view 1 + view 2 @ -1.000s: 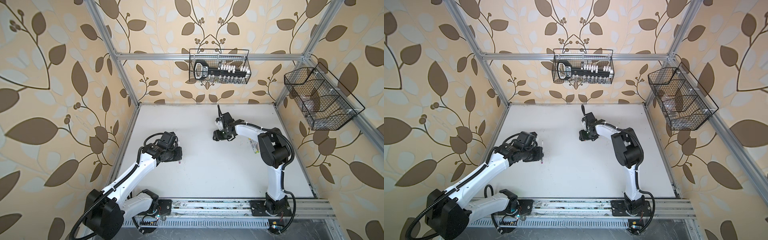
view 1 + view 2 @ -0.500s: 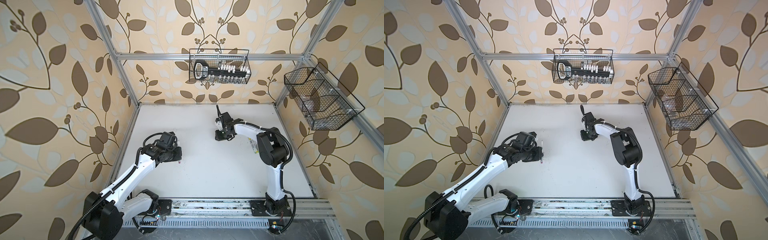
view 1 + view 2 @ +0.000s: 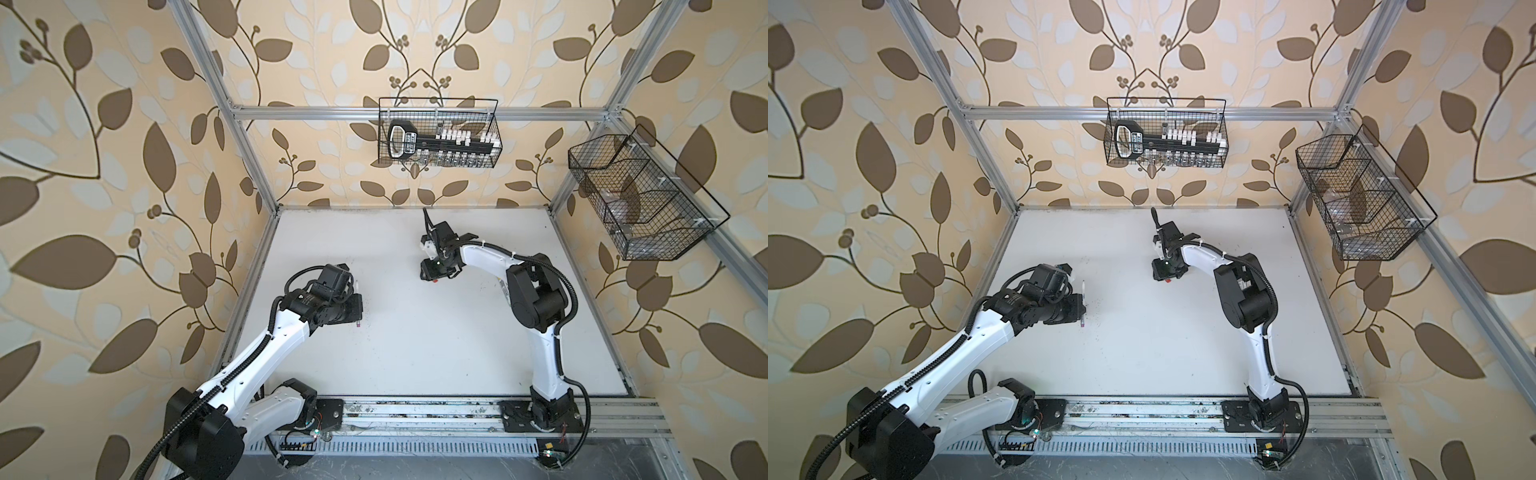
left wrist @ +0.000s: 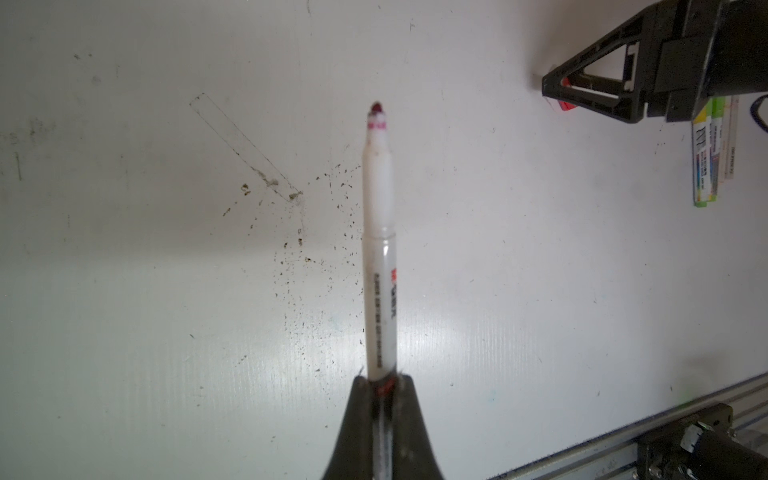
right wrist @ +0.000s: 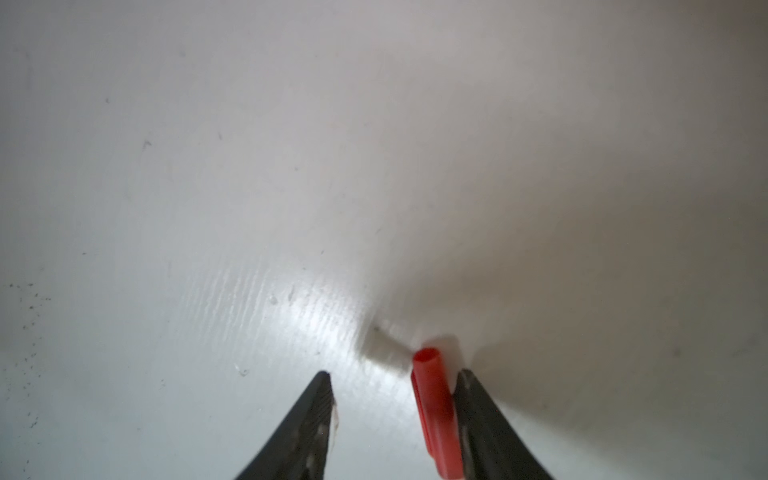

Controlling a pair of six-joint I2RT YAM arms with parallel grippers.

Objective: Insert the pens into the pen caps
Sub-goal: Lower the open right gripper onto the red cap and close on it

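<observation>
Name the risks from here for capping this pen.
The short red plastic cap rests against just one side of the right tool, whose jaws stand apart; closing may nudge or roll it aside instead of clamping it. The left tool grips the slim white red-tipped pen with much of its length sticking out, so the tip may sway and miss the cap's small mouth.

White shells (image 3: 266,353) and black joints (image 3: 536,299); ribbed black cable (image 3: 573,299) alongside; black base plates (image 3: 511,415) bolted on grey rail (image 3: 415,411).
</observation>
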